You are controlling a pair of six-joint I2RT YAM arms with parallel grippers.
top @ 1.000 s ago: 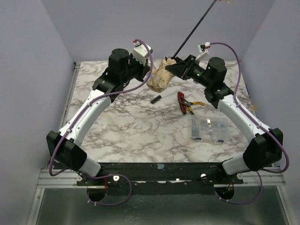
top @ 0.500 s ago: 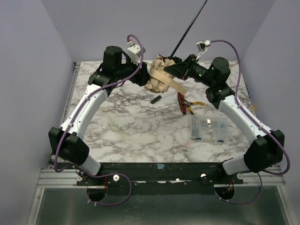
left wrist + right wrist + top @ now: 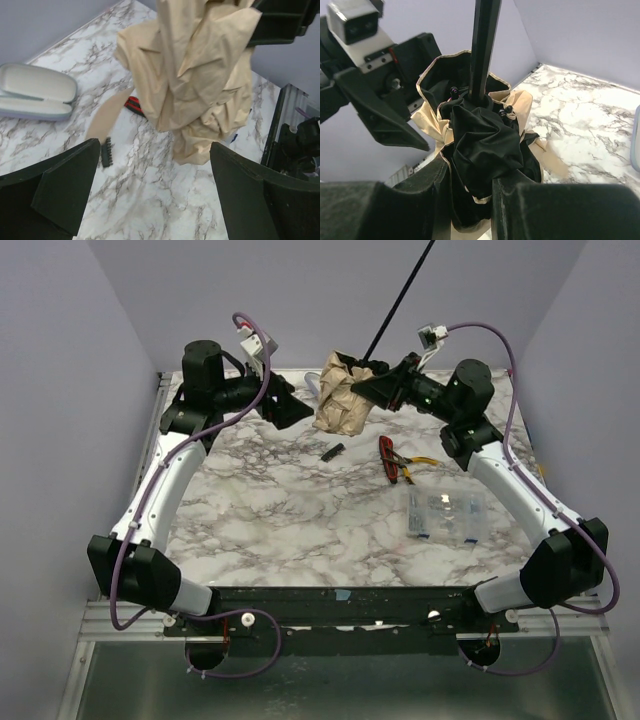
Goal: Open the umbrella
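The right gripper (image 3: 365, 385) is clamped on the bunched top of the umbrella (image 3: 338, 402), which hangs above the far middle of the table (image 3: 300, 520) (its black shaft (image 3: 400, 298) slants up and away). The left gripper (image 3: 298, 405) stands wide open just left of the canopy, clear of the fabric.

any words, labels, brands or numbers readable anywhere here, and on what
No text can be read in any view.
umbrella: plain tan cloth, no print showing.
pale clamshell case: blank surface.
clear plastic box: contents too small to tell if anything is lettered.
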